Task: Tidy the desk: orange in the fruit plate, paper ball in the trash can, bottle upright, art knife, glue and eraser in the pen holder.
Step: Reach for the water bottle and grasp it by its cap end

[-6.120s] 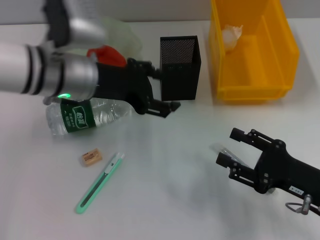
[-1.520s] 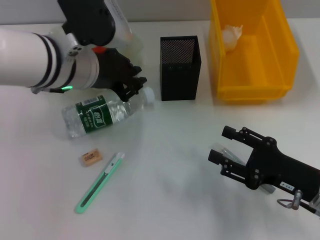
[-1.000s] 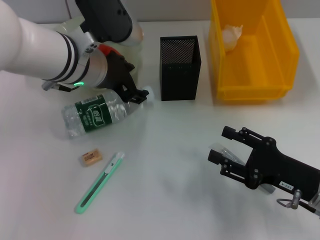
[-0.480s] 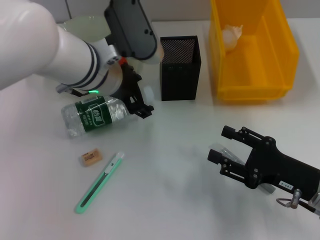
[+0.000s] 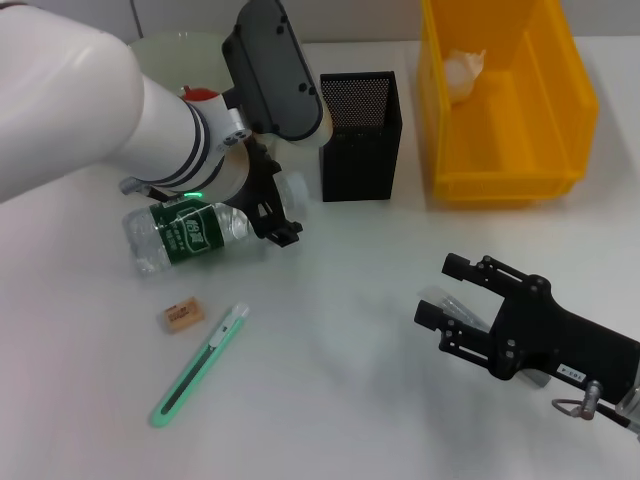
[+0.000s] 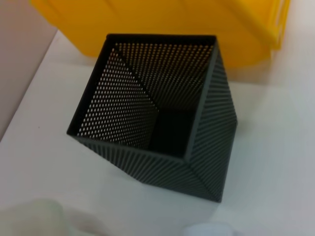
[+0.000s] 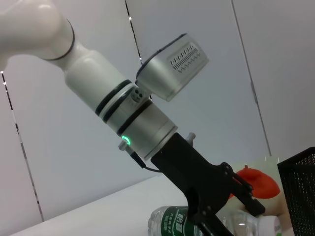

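Observation:
The clear bottle point(image 5: 185, 235) with a green label lies on its side, cap toward the pen holder point(image 5: 360, 135). My left gripper point(image 5: 276, 203) is open and straddles the bottle's neck; the right wrist view shows its fingers either side of the bottle point(image 7: 197, 223). The orange point(image 5: 203, 95) peeks out behind my left arm, by the fruit plate point(image 5: 185, 45). On the table lie the eraser point(image 5: 183, 316) and the green art knife point(image 5: 200, 365). The paper ball point(image 5: 465, 70) is inside the yellow trash can point(image 5: 510, 175). My right gripper point(image 5: 438, 290) stands open over a translucent stick, probably the glue point(image 5: 437, 298).
The black mesh pen holder point(image 6: 157, 118) is empty inside, with the yellow bin point(image 6: 197, 24) right behind it. My big white left arm covers the table's back left. Bare white tabletop lies between the knife and the right gripper.
My left arm has swung down and turned its wrist, bringing the gripper from above the bottle's cap to around its neck. The bottle and the right arm shifted a little.

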Controlling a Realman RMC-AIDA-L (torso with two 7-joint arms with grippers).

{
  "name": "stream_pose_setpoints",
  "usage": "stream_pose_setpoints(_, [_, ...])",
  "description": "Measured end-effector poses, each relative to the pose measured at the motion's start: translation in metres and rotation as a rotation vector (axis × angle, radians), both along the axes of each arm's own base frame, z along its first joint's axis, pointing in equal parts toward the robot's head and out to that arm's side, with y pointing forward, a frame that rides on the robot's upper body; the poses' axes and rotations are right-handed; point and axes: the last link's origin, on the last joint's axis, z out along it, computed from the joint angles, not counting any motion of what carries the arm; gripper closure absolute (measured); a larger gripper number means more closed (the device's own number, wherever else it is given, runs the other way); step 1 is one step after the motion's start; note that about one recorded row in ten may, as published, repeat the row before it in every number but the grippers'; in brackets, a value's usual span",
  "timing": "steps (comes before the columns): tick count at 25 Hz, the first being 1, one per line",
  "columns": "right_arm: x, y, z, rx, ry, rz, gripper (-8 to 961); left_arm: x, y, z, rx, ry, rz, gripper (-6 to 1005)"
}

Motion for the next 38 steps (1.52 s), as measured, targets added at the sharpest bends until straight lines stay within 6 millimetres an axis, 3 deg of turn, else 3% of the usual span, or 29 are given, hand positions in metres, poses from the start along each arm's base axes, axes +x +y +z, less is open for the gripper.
stream_pose_setpoints(22, [0.0, 0.0, -0.001, -0.001, -0.001, -0.002, 230, -0.005, 0.004, -0.007, 0.026, -0.011, -0.021, 194])
stream_pose_setpoints(27, [0.001, 0.0, -0.002, -0.003, -0.005, -0.009, 230, -0.011, 0.002, -0.011, 0.013, 0.011, -0.02, 316])
stream_pose_setpoints(38, [0.001, 0.0, -0.002, -0.003, -0.005, -0.009, 230, -0.009, 0.004, -0.011, 0.027, 0.003, -0.024, 374])
